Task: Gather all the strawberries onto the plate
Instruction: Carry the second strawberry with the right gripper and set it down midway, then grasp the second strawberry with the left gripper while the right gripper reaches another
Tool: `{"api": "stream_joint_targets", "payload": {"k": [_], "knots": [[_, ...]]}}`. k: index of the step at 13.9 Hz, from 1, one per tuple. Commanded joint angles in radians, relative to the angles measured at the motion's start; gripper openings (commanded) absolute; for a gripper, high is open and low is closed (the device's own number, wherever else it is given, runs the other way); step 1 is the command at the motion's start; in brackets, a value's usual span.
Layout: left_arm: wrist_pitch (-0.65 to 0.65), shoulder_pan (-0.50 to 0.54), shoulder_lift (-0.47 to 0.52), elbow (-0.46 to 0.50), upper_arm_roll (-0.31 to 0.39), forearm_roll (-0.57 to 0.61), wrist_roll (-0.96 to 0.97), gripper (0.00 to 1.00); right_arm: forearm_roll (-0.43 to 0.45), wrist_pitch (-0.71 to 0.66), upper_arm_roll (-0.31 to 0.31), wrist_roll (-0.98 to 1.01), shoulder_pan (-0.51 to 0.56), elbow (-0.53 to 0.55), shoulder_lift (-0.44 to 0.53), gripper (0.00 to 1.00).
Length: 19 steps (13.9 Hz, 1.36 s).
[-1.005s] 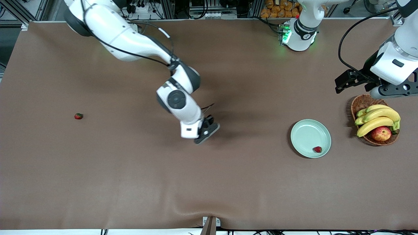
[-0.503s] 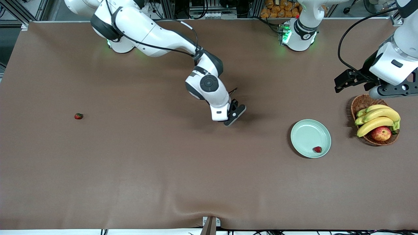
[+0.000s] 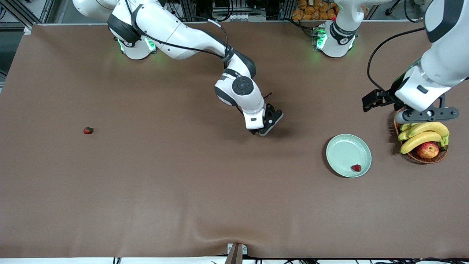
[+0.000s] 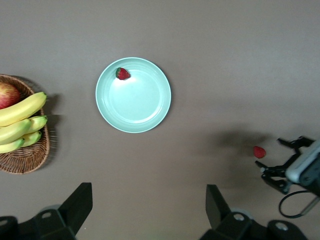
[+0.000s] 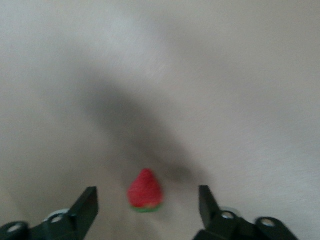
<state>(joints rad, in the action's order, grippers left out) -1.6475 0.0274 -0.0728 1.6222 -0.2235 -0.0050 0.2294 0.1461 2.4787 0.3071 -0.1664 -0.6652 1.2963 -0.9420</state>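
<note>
The right gripper [image 3: 264,130] had swung from mid-table toward the pale mint-green plate [image 3: 342,145], fingers wide over a small red strawberry [image 5: 145,192]. One berry [image 3: 356,168] lay plated; another [image 3: 88,130] remained well apart. The left gripper [image 4: 149,212] waited, wide, high beside the plate.

Three strawberries [image 3: 88,130] [image 3: 356,168] [image 4: 259,152], one plate [image 3: 342,148], one basket [image 3: 405,116], one apple [image 3: 427,150], and one bunch of bananas [image 3: 423,134].
</note>
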Motion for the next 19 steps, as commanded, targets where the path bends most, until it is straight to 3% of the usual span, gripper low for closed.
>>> {"api": "stream_joint_targets", "payload": {"k": [1, 5, 7, 11, 14, 19], "knots": [[-0.058, 0.003, -0.050, 0.031, -0.033, -0.027, 0.030, 1.00, 0.015, -0.068, -0.003, -0.013, 0.079, 0.023, 0.080, 1.00], [-0.197, -0.021, -0.183, 0.067, -0.135, -0.015, 0.210, 1.00, 0.016, -0.268, -0.005, -0.018, 0.202, 0.023, 0.152, 1.00], [-0.292, -0.090, -0.244, 0.100, -0.134, -0.007, 0.353, 1.00, 0.016, -0.369, -0.005, -0.018, 0.274, 0.023, 0.179, 1.00], [-0.448, -0.243, -0.382, 0.136, -0.135, 0.115, 0.679, 1.00, 0.018, -0.498, -0.005, -0.012, 0.384, 0.023, 0.222, 1.00], [-0.559, -0.305, -0.461, 0.151, -0.134, 0.131, 0.846, 1.00, 0.018, -0.595, -0.006, -0.018, 0.502, 0.026, 0.256, 1.00], [-0.779, -0.345, -0.501, 0.277, -0.134, 0.218, 1.054, 1.00, 0.018, -0.685, -0.006, -0.016, 0.674, 0.101, 0.342, 1.00]]}}
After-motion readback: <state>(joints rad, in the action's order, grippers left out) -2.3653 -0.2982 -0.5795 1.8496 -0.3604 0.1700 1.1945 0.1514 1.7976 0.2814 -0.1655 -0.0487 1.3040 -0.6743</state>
